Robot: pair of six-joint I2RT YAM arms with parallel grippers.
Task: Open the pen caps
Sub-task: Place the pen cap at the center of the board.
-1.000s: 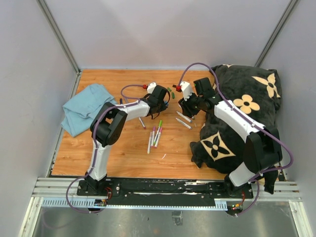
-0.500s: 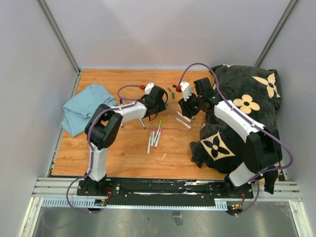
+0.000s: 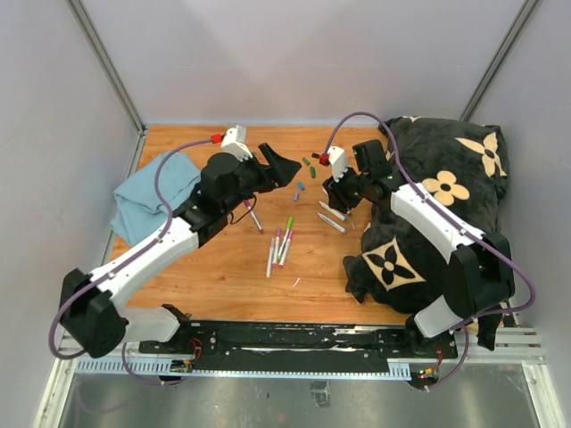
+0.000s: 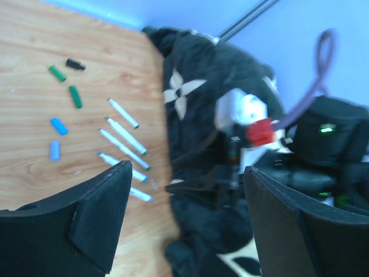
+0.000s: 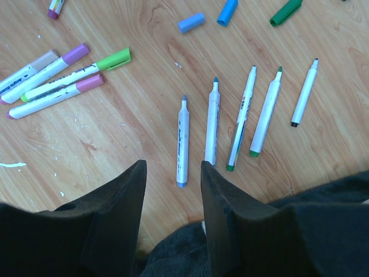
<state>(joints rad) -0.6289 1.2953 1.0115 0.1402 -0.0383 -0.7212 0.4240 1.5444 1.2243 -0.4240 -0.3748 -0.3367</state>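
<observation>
Five pen caps (image 4: 59,126): loose on the surface (image 3: 223,267), beside bare pens (image 5: 213,121).
Left end effector (image 3: 282,162): we have swung back, spread, empty.
Right end effector (image 5: 173,173): part spread, empty.
Next: capped pens (image 5: 69,81) remain.

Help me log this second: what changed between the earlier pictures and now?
The left gripper opened, empty, and lifted high, away from the pen caps. The right gripper stayed open over the uncapped pens; pens and caps lie unmoved.
</observation>
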